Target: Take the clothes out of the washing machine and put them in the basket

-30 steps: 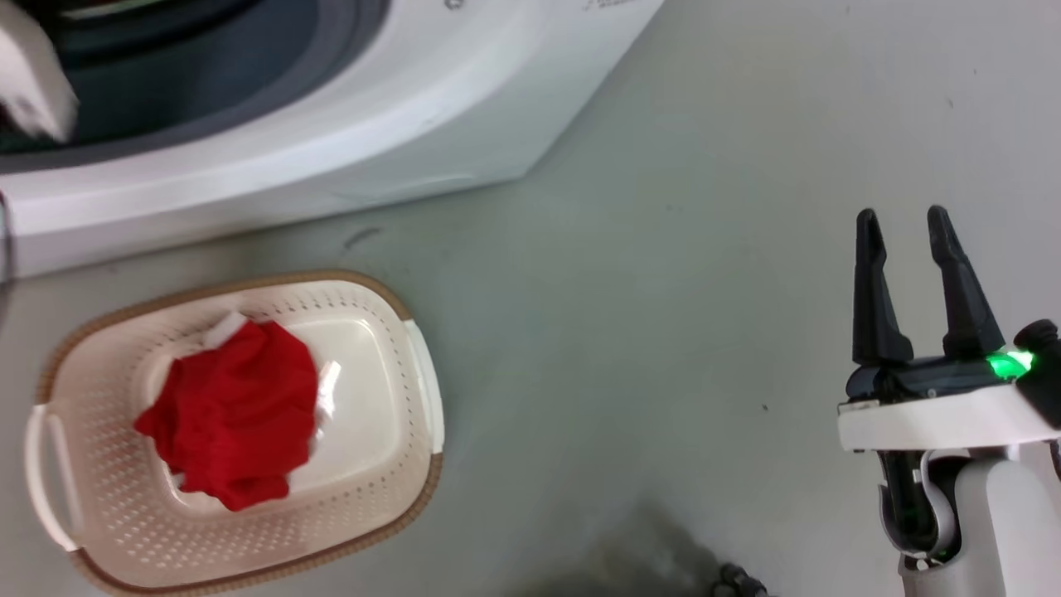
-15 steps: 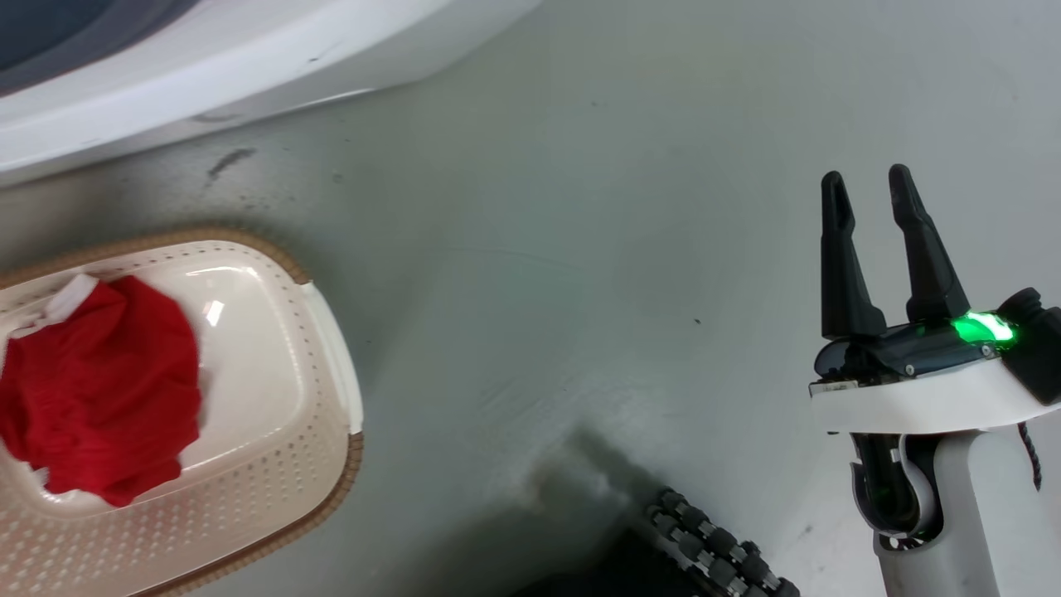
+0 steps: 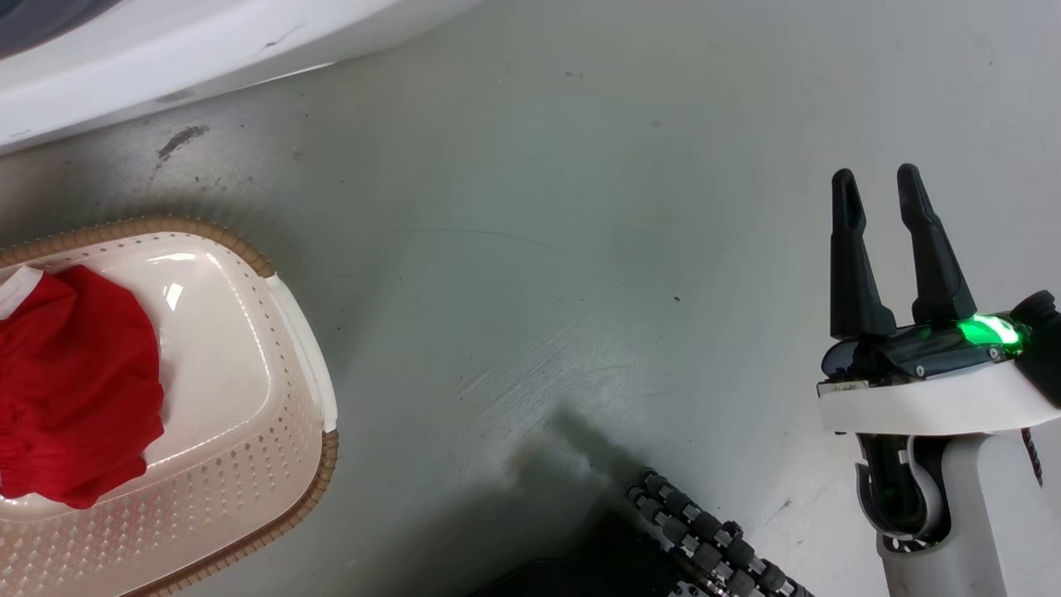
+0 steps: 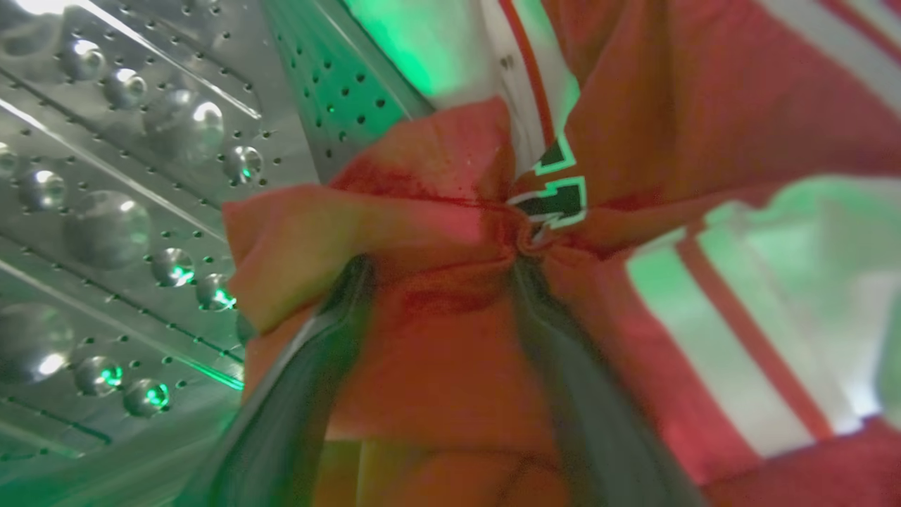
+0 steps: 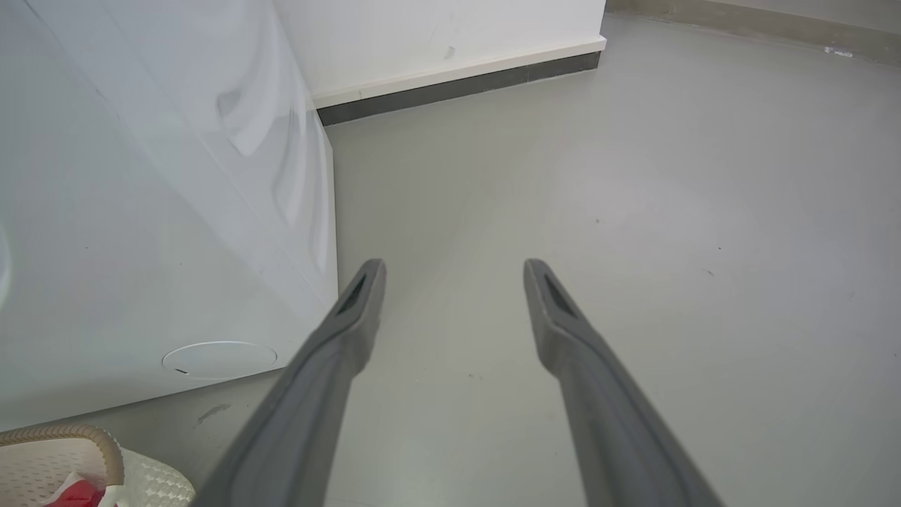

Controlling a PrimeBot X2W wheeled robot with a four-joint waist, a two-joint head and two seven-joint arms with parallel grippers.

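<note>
Head view: the small cream plastic oval basket (image 3: 249, 464), with perforated walls and a brown woven-look rim, sits on the smooth grey floor (image 3: 539, 207) at the lower left, just in front of the large white front-loading washing machine (image 3: 166, 58). A crumpled bright red soft garment with a white ribbed band (image 3: 75, 381) lies inside the basket on its glossy base. My right gripper (image 3: 877, 176) hovers over bare floor at the lower right, well apart from the basket, with its two long dark tapered fingers spread and nothing between them and a green lamp lit at the wrist. A black roller-studded wheel (image 3: 713, 539) shows at the bottom edge. Right wrist view: the fingers are parted over the floor, the machine's glossy white side panel (image 5: 141, 211) is at left, and the basket rim (image 5: 70, 436) is in the corner. Left wrist view (blurred, green-tinted): my left gripper (image 4: 443, 257) is inside the perforated, dimpled steel drum (image 4: 105, 176). Its fingers are spread, and a bunched red cloth with white stripes (image 4: 436, 352) is puckered between them. I cannot tell how firmly the fingers bear on the fabric.
</note>
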